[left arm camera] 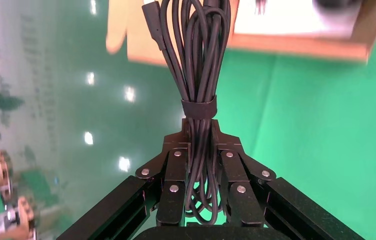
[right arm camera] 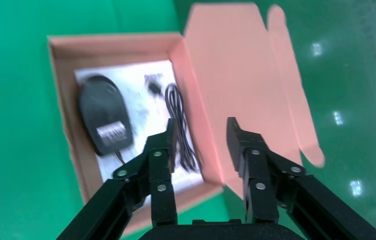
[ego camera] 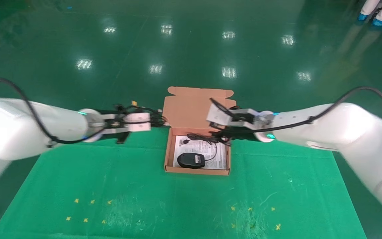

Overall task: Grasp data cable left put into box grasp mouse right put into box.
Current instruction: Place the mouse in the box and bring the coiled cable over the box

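Observation:
The box (ego camera: 168,149) stands open at the table's far middle, lid (ego camera: 191,109) folded back. The mouse (ego camera: 191,160) lies upside down inside it, white label up, its thin cord (ego camera: 207,138) loose on the white sheet. It also shows in the right wrist view (right arm camera: 102,114). My left gripper (ego camera: 156,120) is shut on the data cable (left arm camera: 196,75), a black bundle with a tie at the middle, held in the air just left of the lid. My right gripper (right arm camera: 199,131) is open and empty above the box's far right corner (ego camera: 222,131).
The green cloth table (ego camera: 111,186) has small yellow marks near its front left and front right. The glossy green floor lies beyond the table's far edge. A person's feet (ego camera: 380,20) stand at the far right.

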Controlling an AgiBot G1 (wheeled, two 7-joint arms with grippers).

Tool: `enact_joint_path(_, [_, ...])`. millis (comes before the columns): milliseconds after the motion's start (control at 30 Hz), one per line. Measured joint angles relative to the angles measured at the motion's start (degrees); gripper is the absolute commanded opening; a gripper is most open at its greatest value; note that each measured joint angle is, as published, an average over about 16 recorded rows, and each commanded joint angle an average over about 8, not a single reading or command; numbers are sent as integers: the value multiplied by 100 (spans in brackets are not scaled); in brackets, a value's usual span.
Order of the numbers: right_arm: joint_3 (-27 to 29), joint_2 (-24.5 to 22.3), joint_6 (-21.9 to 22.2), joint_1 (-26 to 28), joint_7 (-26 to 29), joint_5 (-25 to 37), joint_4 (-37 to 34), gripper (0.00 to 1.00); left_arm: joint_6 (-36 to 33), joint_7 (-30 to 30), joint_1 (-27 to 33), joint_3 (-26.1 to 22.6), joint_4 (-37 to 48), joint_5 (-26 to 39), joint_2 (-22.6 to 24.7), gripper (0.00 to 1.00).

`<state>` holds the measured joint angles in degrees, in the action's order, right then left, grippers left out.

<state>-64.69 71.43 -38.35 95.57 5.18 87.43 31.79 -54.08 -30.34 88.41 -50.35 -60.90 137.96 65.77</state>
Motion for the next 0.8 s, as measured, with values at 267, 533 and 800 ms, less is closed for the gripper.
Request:
enact_joint_path(267, [-46,-634,-33,73,322,180,502,100,1035,892,-75,-72,1240,-595,722,0])
enact_joint_path(533, [-133,-1370,-96,192,875,505,1256,100,1741,1736,-81,-373,2034,-1441,1177,0])
enact_joint_path(800, [-201,-2041,-123,268,1485,853,2088,100,2134,2206,-80,-976,2157,-2378,1277,1])
